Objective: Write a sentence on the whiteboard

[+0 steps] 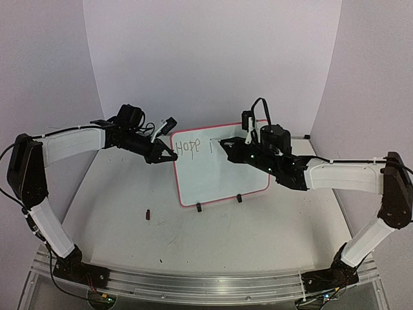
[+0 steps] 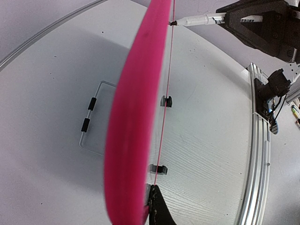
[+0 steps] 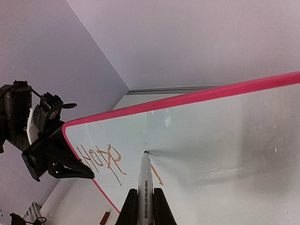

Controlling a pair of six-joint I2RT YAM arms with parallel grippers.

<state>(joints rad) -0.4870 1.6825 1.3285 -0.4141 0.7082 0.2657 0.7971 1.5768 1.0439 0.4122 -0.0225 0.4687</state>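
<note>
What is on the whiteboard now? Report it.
The whiteboard bears the sentence, so far "Hope" and one stroke at the marker tip. Its back is hidden.

1 dark-red bit (image 1: 149,214), perhaps a cap, on the table (image 1: 258,239).

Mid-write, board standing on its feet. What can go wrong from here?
1. The marker in the right gripper pushes on the upright whiteboard. Only the left gripper at its left edge and two small feet brace it, so it may tip or swivel.
2. The sentence looks thin and faint from above; uneven pressure may leave gaps.
</note>
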